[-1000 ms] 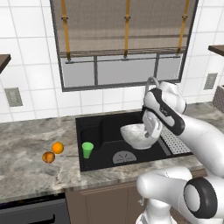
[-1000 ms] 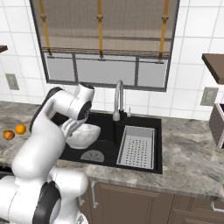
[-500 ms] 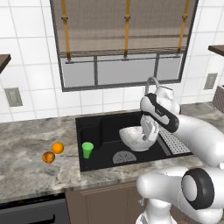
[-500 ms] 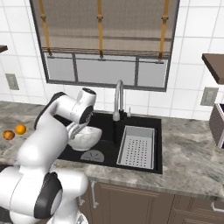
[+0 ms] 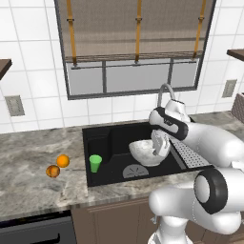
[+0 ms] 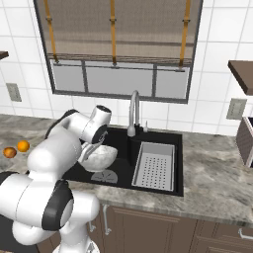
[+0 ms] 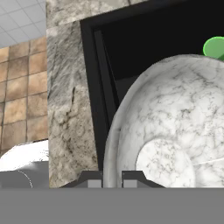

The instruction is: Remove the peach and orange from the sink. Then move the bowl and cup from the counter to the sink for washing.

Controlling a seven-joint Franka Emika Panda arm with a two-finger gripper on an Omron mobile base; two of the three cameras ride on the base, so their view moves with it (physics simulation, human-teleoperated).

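The bowl (image 5: 144, 151) hung low inside the sink (image 5: 102, 136), its rim pinched by the closed gripper (image 5: 158, 148), with the cup (image 5: 95, 163) already in at nine o'clock and peach (image 5: 53, 171) and orange (image 5: 63, 160) out on the counter (image 5: 28, 188), leaving only its release.

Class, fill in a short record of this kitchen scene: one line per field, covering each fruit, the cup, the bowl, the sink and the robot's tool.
peach: on the counter left of the sink, beside the orange
orange: on the counter, just behind the peach
cup: upright in the left part of the sink
bowl: tilted, inside the sink near the drain plate
sink: black basin holding cup and bowl
tool: shut on the bowl's rim
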